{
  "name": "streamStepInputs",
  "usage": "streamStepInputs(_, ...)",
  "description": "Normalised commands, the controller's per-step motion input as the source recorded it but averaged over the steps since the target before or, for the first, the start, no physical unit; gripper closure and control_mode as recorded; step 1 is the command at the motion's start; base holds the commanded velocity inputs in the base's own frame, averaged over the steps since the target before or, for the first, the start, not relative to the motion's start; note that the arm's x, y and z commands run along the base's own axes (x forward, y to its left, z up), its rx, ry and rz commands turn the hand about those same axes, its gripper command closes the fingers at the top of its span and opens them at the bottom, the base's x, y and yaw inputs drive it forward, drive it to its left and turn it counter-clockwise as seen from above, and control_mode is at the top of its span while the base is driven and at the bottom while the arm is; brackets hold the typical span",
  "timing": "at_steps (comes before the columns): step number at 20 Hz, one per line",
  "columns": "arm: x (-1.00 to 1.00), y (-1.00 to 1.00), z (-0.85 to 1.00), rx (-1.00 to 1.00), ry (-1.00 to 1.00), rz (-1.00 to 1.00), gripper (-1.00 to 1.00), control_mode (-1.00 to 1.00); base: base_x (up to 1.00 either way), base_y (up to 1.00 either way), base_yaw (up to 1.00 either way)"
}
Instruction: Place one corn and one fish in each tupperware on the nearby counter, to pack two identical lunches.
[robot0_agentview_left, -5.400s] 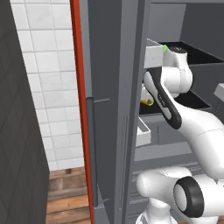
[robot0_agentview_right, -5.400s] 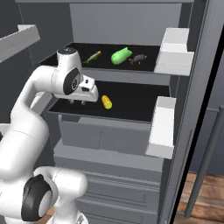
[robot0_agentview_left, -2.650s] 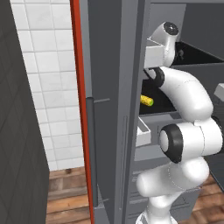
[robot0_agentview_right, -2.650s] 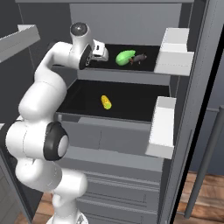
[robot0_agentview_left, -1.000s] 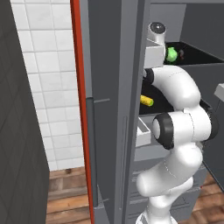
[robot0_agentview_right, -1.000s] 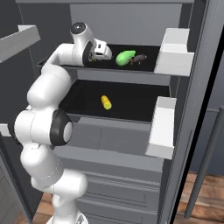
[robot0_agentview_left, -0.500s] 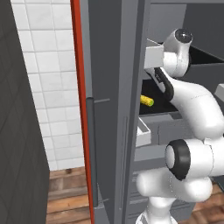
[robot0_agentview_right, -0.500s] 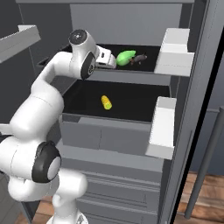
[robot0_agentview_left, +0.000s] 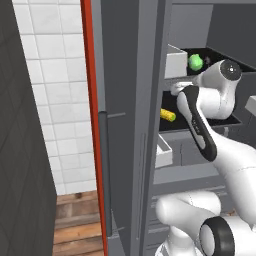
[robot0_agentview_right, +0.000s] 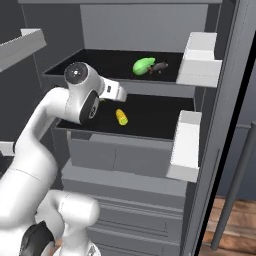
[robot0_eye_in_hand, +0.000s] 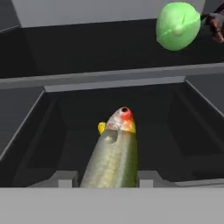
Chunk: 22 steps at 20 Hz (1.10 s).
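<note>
Hand view: the claw (robot0_eye_in_hand: 105, 180), now drawn back from the upper shelf (robot0_agentview_right: 95, 62), grips the olive fish (robot0_eye_in_hand: 113, 155); green corn (robot0_agentview_right: 143, 65) stays there, so one fish is ready for packing.

No legible txt, labels or nos.

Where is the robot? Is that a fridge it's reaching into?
Most likely yes: an open fridge in a kitchen. Dark shelves hold food, a green corn above and a yellow corn below, with white bins on the door. The claw grips an olive fish. White wall tiles stand beside it.
</note>
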Motion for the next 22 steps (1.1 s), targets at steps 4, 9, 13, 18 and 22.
streamStepInputs(4,0.0,0.0,0.0,0.0,0.0,0.0,1.0,1.0,-1.0,0.0,0.03)
streamStepInputs(9,0.0,0.0,0.0,0.0,0.0,0.0,1.0,1.0,-1.0,-0.03,0.0)
streamStepInputs(13,0.0,0.0,0.0,0.0,0.0,0.0,1.0,1.0,-1.0,-0.25,0.0)
streamStepInputs(18,0.0,0.0,0.0,0.0,0.0,0.0,1.0,1.0,-1.0,-0.42,0.0)
streamStepInputs(22,0.0,0.0,0.0,0.0,0.0,0.0,1.0,1.0,-0.97,-0.25,-0.18)
